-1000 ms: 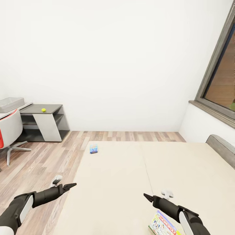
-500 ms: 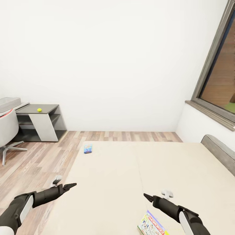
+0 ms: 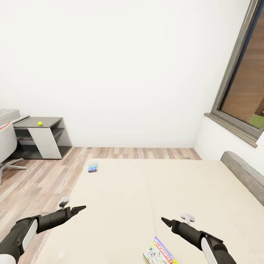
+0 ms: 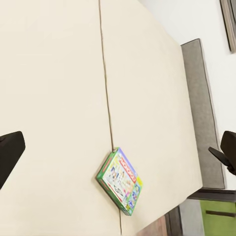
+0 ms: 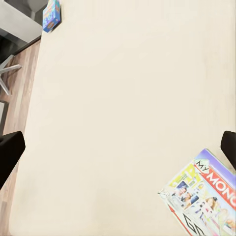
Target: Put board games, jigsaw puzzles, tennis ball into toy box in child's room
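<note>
At far left a white swivel chair [image 3: 5,141] stands on the wood-plank floor [image 3: 33,179], with a sliver of the pale tabletop [image 3: 11,118] above it. Beside it the lower dark grey cabinet [image 3: 40,137], boxy with open shelves and a slanted pale panel, carries the small yellow-green ball [image 3: 40,123] on its flat top. The left pincer [image 3: 81,208] hovers over the bed's near left edge, its black tapered tips wide apart. The bed [image 3: 121,198] is a broad, smooth beige mattress with a faint seam down its middle. The small blue game [image 3: 93,166], a flat glossy box, lies at its far left corner by the floor. The Monopoly box [image 3: 158,253], flat, green-edged cardboard with bright print, lies on the near part of the mattress, across the seam. The right pincer [image 3: 164,220] hangs above and just beyond it, tips likewise wide apart. At right are the padded grey headboard [image 3: 244,176], a plain white wall and a dark-framed window [image 3: 238,80].
</note>
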Motion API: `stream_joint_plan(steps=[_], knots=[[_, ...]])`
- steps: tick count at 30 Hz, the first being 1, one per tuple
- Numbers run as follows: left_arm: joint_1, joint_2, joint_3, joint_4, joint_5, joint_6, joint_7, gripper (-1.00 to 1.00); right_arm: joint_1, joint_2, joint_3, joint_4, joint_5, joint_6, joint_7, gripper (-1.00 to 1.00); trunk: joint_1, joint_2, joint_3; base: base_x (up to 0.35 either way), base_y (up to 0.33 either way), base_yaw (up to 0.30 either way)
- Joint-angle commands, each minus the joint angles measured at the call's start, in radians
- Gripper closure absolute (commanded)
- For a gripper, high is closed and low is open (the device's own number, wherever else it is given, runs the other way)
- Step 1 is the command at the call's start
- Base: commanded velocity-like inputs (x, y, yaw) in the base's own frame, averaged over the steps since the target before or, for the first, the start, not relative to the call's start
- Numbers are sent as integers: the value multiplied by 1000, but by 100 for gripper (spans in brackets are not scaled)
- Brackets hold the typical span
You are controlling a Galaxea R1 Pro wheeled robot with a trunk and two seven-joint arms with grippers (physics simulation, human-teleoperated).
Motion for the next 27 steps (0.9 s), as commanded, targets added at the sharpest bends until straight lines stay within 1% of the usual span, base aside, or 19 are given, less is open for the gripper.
stream_joint_plan(steps=[1, 22, 27], knots=[[-1, 0, 1, 0, 3, 7, -2, -100, -1, 0, -2, -1, -8, 8, 2, -100, 1, -2, -2, 0, -56, 0], [-1, 0, 1, 0, 3, 7, -2, -100, -1, 1, -2, -1, -10, 10, 2, -100, 1, -2, -2, 0, -10, 0], [-1, 0, 1, 0, 3, 7, -3, -100, -2, 11, -2, -1, -8, 29, 1, -100, 1, -2, -2, 0, 0, 0]])
